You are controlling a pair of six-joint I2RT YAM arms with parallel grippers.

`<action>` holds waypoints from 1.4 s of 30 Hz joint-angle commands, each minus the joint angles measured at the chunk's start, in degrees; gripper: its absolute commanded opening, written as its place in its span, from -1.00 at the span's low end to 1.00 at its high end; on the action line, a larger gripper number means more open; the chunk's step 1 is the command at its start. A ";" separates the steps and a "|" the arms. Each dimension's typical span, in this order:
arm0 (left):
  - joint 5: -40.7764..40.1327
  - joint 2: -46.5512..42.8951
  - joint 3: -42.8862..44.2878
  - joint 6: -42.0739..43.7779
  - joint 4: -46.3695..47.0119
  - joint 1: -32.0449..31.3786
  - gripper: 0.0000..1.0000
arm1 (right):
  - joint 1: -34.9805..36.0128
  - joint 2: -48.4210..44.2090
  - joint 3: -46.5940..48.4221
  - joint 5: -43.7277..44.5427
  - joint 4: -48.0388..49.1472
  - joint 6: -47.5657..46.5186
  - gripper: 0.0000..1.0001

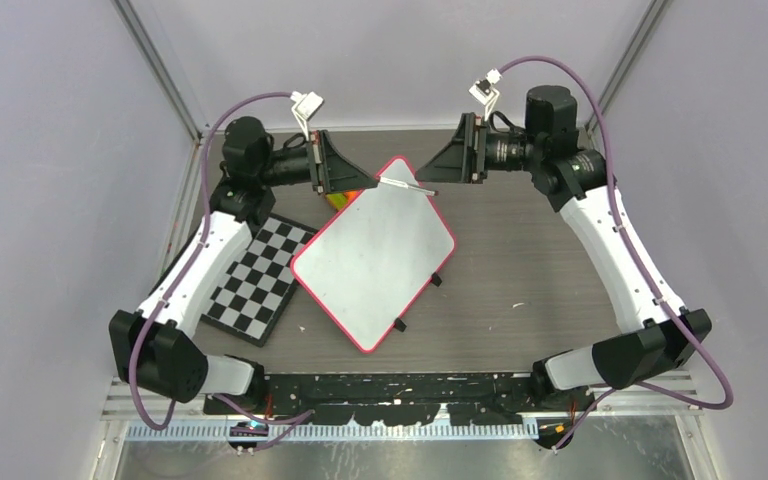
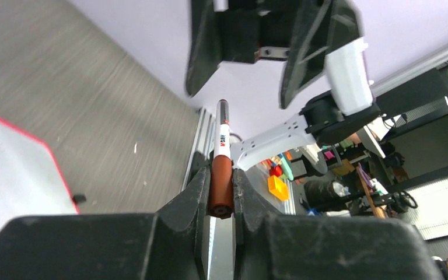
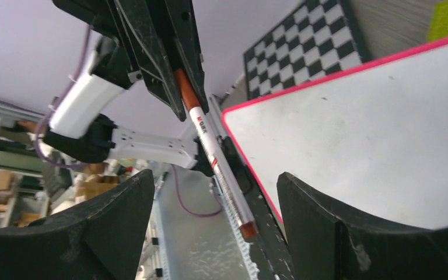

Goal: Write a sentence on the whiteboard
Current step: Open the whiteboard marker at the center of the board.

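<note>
The whiteboard (image 1: 375, 255) lies tilted in the middle of the table, pink-rimmed and blank; no lettering shows on it. It also shows in the left wrist view (image 2: 11, 169) and the right wrist view (image 3: 356, 128). My left gripper (image 1: 365, 183) (image 2: 220, 186) is shut on the brown cap end of a white marker (image 1: 405, 186) (image 2: 221, 146) and holds it above the board's far corner. My right gripper (image 1: 432, 172) (image 3: 214, 178) is open, its jaws wide on either side of the marker's (image 3: 216, 157) free end without touching it.
A black-and-white checkerboard (image 1: 255, 280) lies left of the whiteboard, partly under it. A small yellow, red and green object (image 1: 345, 197) sits beside the board's left edge. Two black clip feet (image 1: 436, 280) are on the board's right edge.
</note>
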 commanded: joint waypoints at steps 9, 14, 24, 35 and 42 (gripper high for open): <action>-4.18 -5.44 -4.83 -19.07 30.22 0.11 -1.00 | 1.51 -0.47 -13.57 -10.09 70.29 55.56 0.30; -6.12 -5.09 -4.61 -18.53 29.26 0.19 -1.00 | 2.75 -0.35 -12.17 -9.91 65.05 52.07 0.14; -8.53 -3.44 -3.35 -17.12 26.35 0.64 -1.00 | 3.72 -1.36 -9.27 -8.57 43.46 36.31 -0.10; -8.60 -2.88 -3.16 -16.46 25.14 0.23 -1.00 | 4.34 0.12 -7.43 -8.15 42.55 35.56 -0.31; -8.61 -2.48 -3.05 -15.47 24.18 -0.61 -1.00 | 4.52 1.08 -6.09 -7.68 41.37 34.70 -0.36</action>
